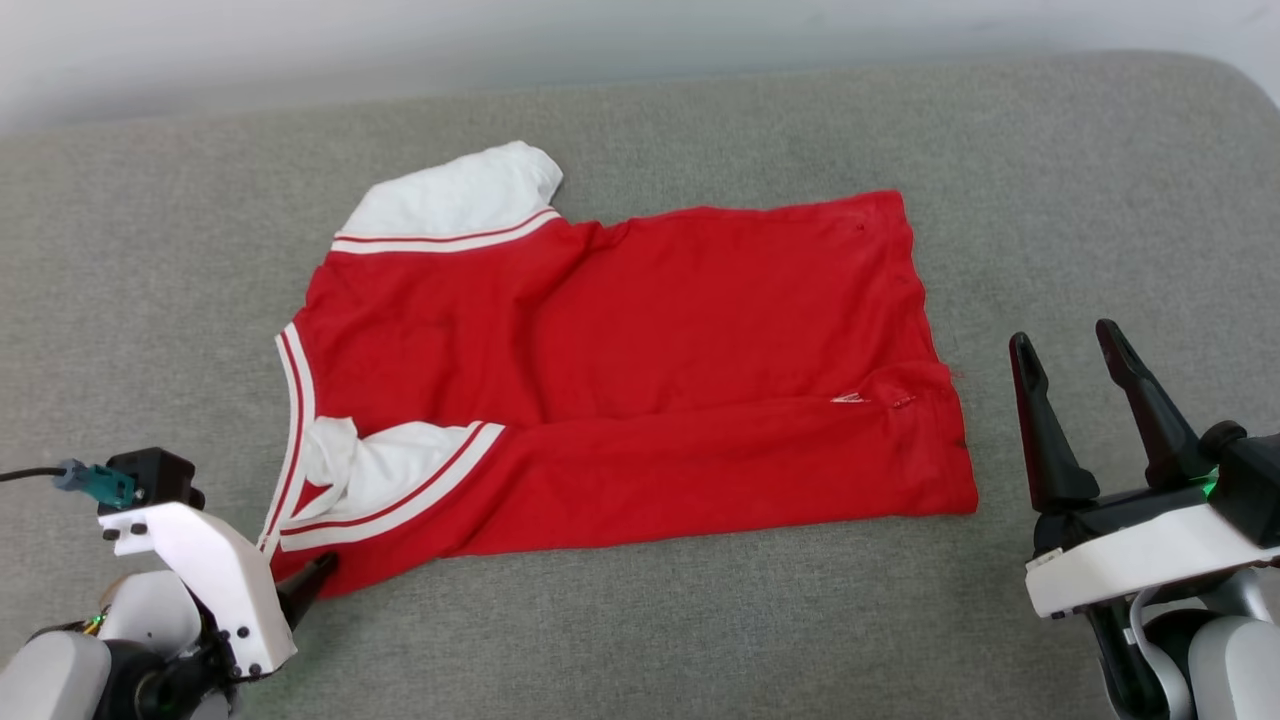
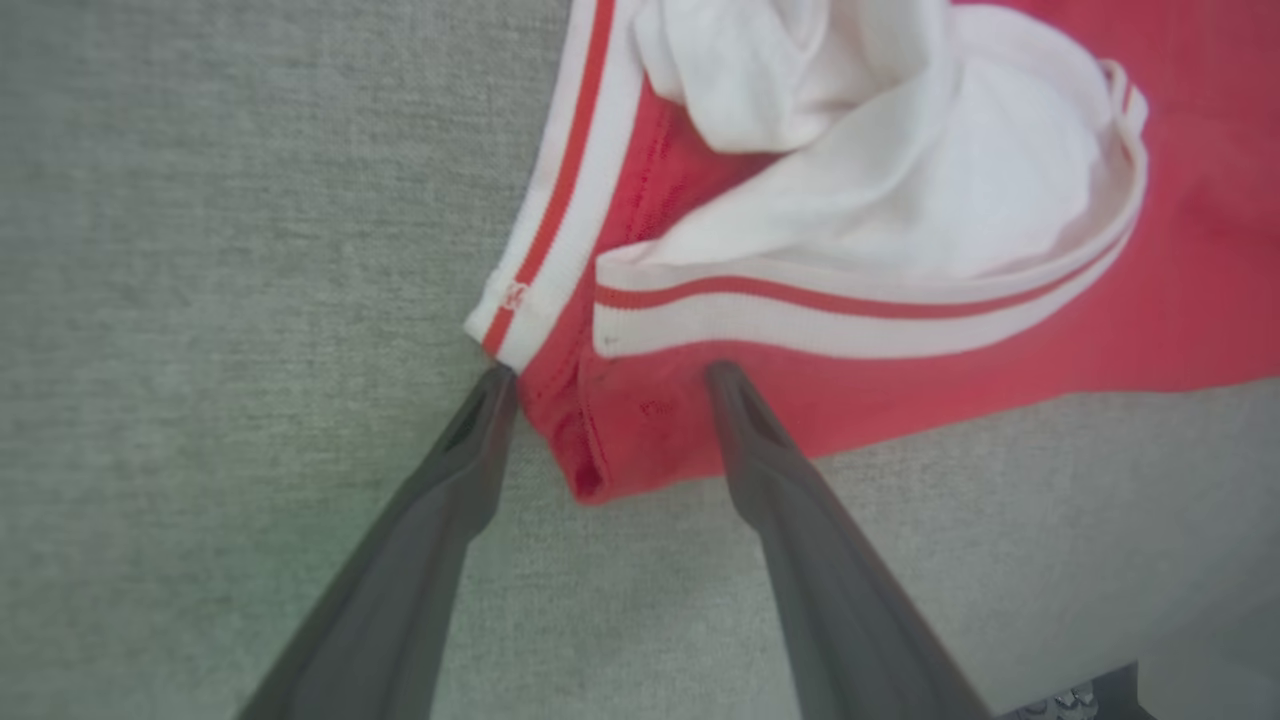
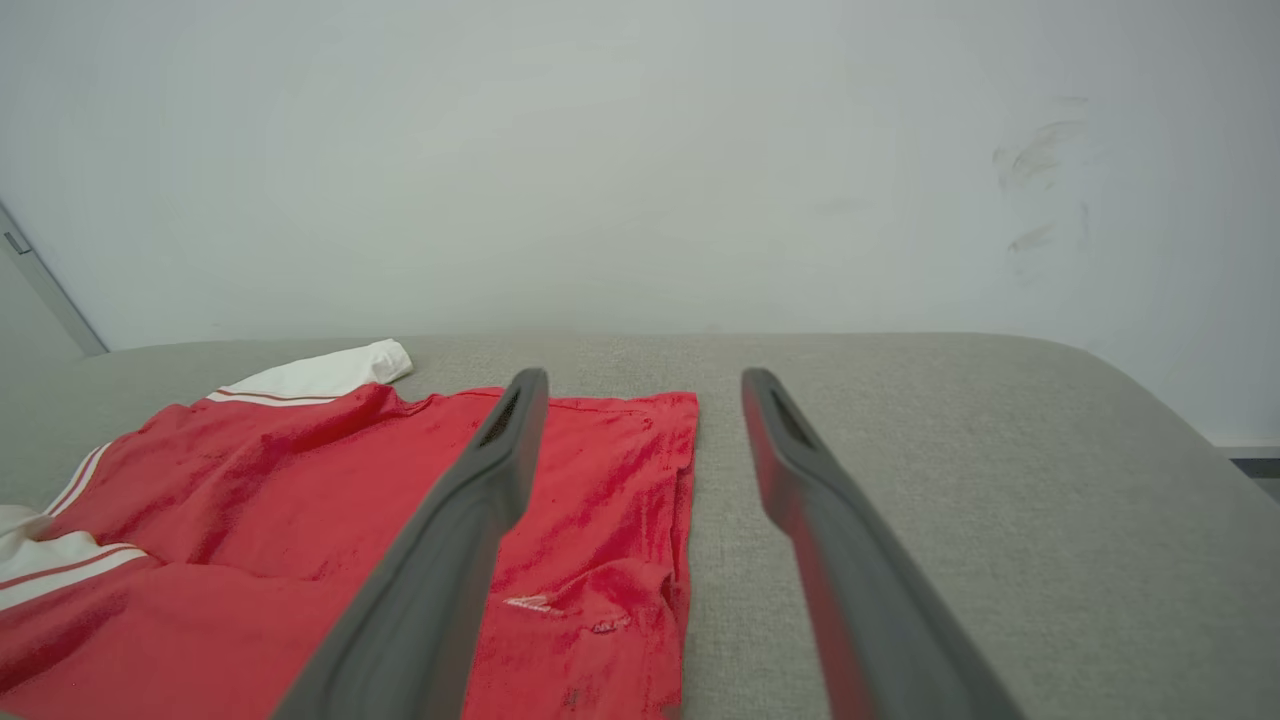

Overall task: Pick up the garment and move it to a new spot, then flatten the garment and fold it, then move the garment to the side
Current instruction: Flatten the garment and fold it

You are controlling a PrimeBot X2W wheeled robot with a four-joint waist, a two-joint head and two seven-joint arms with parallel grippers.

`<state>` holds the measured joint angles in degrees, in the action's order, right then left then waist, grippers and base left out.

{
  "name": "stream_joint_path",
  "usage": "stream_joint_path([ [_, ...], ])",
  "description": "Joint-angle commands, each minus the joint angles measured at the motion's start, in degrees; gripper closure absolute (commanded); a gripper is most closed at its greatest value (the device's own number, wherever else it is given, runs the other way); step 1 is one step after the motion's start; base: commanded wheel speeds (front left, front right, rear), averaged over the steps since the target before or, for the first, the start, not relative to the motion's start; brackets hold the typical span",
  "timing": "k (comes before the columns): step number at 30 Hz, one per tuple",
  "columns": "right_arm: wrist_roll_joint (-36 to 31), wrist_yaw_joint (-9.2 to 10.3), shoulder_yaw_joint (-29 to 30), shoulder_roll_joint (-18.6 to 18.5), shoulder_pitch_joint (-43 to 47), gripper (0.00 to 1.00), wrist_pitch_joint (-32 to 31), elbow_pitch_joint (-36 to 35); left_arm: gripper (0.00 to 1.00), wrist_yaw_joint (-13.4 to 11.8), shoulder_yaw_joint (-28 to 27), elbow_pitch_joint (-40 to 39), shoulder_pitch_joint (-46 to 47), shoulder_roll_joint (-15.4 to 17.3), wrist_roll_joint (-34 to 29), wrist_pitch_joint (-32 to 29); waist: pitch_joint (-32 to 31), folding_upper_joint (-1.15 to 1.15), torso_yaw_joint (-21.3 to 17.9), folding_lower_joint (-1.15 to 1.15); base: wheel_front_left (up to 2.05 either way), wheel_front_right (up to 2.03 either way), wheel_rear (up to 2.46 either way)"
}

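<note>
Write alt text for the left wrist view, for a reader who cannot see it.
The left gripper is open, its two dark fingers either side of a corner of the red garment, where striped trim ends. A crumpled white sleeve lies over the red fabric, all on a grey surface.

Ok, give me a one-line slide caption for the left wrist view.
Open left gripper straddling a corner of the red garment, white sleeve lying on it, on grey fabric surface.

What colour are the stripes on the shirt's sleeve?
White with a red line: the sleeve trim of the jersey. Clearest in the left wrist view.
</note>
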<state>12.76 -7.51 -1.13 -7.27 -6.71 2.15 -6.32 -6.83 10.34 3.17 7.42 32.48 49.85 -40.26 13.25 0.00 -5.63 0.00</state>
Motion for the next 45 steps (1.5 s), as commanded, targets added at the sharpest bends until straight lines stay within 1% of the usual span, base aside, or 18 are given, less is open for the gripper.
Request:
stream_joint_path([
  [1,0.69,0.04,-0.25,0.31,0.08,0.0,-0.1,-0.07,0.0,-0.08,0.21,1.54,0.85,-0.06,0.3,-0.66,1.87,0.0,-1.02,0.0,0.0,0.0,0.0],
  [5,1.38,0.04,-0.57,0.27,-0.57,0.0,-0.45,0.61,0.0,0.9,2.17,5.66,1.13,-2.16,2.51,-3.44,2.83,0.0,-1.47,0.0,0.0,0.0,0.0],
  [6,1.57,0.04,-0.55,0.17,-0.69,0.0,-0.44,0.71,0.51,1.19,2.77,6.5,1.1,-2.88,3.02,-4.14,2.85,0.0,-1.53,0.0,0.0,0.0,0.0],
  [7,1.77,0.04,-0.29,0.06,-0.66,0.0,-0.64,0.91,0.71,1.47,3.09,7.08,1.13,-3.47,3.4,-4.29,2.82,0.0,-1.52,0.0,0.0,0.0,0.0],
  [8,2.0,0.04,-0.06,0.01,-0.55,0.0,-0.95,1.06,1.0,1.82,3.2,7.56,1.07,-3.96,3.82,-4.15,2.75,0.0,-1.5,0.0,0.0,0.0,0.0],
  [11,3.16,0.04,0.66,-0.55,-0.18,0.0,-2.32,1.6,1.0,2.73,2.99,8.35,1.29,-4.47,3.63,-2.44,2.09,0.0,-1.09,0.0,0.0,0.0,0.0],
  [14,4.91,0.04,1.58,-1.39,0.26,0.0,-4.69,2.0,1.0,3.73,1.97,8.22,2.26,-3.54,2.35,0.94,1.09,0.0,-0.2,0.0,0.0,0.0,0.0],
  [17,7.71,0.04,2.54,-2.67,0.62,0.0,-8.92,2.99,1.0,4.16,1.25,6.9,2.93,-3.13,0.97,3.99,-0.08,0.0,0.87,0.0,0.0,0.0,0.0],
  [19,9.64,0.04,3.27,-3.82,0.62,0.0,-13.52,4.27,1.0,4.14,0.82,5.35,3.25,-2.96,-0.13,6.02,-0.77,0.0,1.58,0.0,0.0,0.0,0.0],
  [22,12.21,0.04,3.69,-6.39,-0.14,0.0,-23.38,7.17,1.0,3.77,0.82,2.54,3.19,-2.72,-1.17,7.52,-1.33,0.0,2.52,0.0,0.0,0.0,0.0],
  [24,13.47,0.04,3.48,-7.82,-1.04,0.0,-30.34,8.87,1.0,3.46,1.15,0.36,2.99,-2.47,-1.72,7.49,-1.29,0.0,3.2,0.0,0.0,0.0,0.0],
  [27,15.22,0.03,2.78,-8.65,-2.78,0.0,-38.41,10.55,1.0,2.87,1.73,-2.7,3.15,-2.38,-2.75,7.45,-0.53,0.0,4.25,0.0,0.0,0.0,0.0],
  [28,15.22,0.03,2.78,-8.65,-2.78,0.0,-38.41,10.55,1.0,2.87,1.73,-2.7,3.15,-2.38,-2.75,7.45,-0.53,0.0,4.25,0.0,0.0,0.0,0.0],
  [31,15.69,0.04,1.47,-8.6,-4.89,0.0,-42.55,11.92,1.0,2.26,2.17,-5.29,3.69,-2.5,-3.42,7.22,0.67,0.0,5.16,0.0,0.0,0.0,0.0],
  [34,16.21,0.03,-0.17,-7.99,-7.52,0.0,-44.27,14.7,1.0,1.73,2.48,-6.94,4.32,-2.63,-3.87,7.18,2.0,0.0,5.78,0.0,0.0,0.0,0.0],
  [40,18.12,0.03,-3.78,-6.62,-10.49,0.0,-46.33,23.34,1.0,1.45,3.3,-7.7,4.71,-3.05,-4.32,6.97,3.38,0.0,6.68,0.0,0.0,0.0,0.0],
  [42,18.87,0.02,-5.2,-6.41,-10.97,1.0,-46.8,25.24,1.0,1.28,3.37,-7.38,4.65,-3.28,-4.25,7.22,3.49,0.0,6.86,0.0,0.0,0.0,0.0],
  [45,20.14,0.01,-5.69,-6.38,-11.69,1.0,-46.98,27.14,1.0,1.39,3.49,-6.85,4.37,-3.65,-3.73,7.28,3.28,0.0,6.9,0.0,0.0,0.0,0.0],
])
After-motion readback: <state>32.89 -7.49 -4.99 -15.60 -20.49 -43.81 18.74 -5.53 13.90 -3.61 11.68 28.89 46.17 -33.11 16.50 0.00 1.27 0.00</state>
